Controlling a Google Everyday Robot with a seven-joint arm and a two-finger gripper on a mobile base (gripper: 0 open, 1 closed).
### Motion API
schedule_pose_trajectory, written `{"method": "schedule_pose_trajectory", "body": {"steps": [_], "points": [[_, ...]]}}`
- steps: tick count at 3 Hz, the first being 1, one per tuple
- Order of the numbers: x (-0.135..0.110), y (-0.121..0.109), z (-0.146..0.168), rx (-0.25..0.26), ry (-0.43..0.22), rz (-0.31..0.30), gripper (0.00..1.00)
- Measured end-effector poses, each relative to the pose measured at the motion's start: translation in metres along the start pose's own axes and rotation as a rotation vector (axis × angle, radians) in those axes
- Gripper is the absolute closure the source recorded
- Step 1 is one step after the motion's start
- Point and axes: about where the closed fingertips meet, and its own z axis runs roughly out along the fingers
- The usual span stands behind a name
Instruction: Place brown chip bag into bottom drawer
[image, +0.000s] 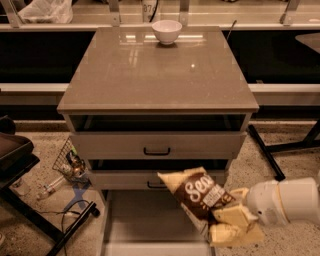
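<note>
Here we are over the cabinet (150, 75), and the bottom drawer (145, 222) is pulled well out toward us, its flat grey floor showing with nothing I can make out lying on it. So the opening part looks done. The brown chip bag (199, 194) is up in the air, tilted, its cream upper end pointing up-left across the front of the middle drawer (120, 179) and its dark centre with the white script hanging over the right-hand part of the open tray. The gripper (224, 224) comes in from the right on the white arm (282, 201), low beside the cabinet's right front corner, and its cream fingers (235, 214) are closed tight on the bag's lower right end, pinching the crinkled foil between them. By my reading this is the carry, late on: the bag is held over the drawer but not inside it and touches neither floor nor walls. What's left is to bring it lower and a touch further left, let go, and pull the arm clear. Now the count — one chip bag, one gripper on one arm, three drawers in the cabinet, with two dark handles on the upper pair, the lower handle (154, 185) half hidden by the bag. Up on the cabinet top sits one white bowl (167, 31), at the far edge, well apart from the action.
</note>
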Motion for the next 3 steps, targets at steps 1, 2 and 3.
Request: {"method": "schedule_pose_trajectory", "body": {"steps": [1, 2, 3], "points": [[0.043, -0.014, 0.042, -0.07, 0.011, 0.057, 1.0], [0.062, -0.031, 0.102, -0.157, 0.02, 0.056, 1.0], [0.073, -0.033, 0.127, -0.206, 0.019, 0.072, 1.0]]}}
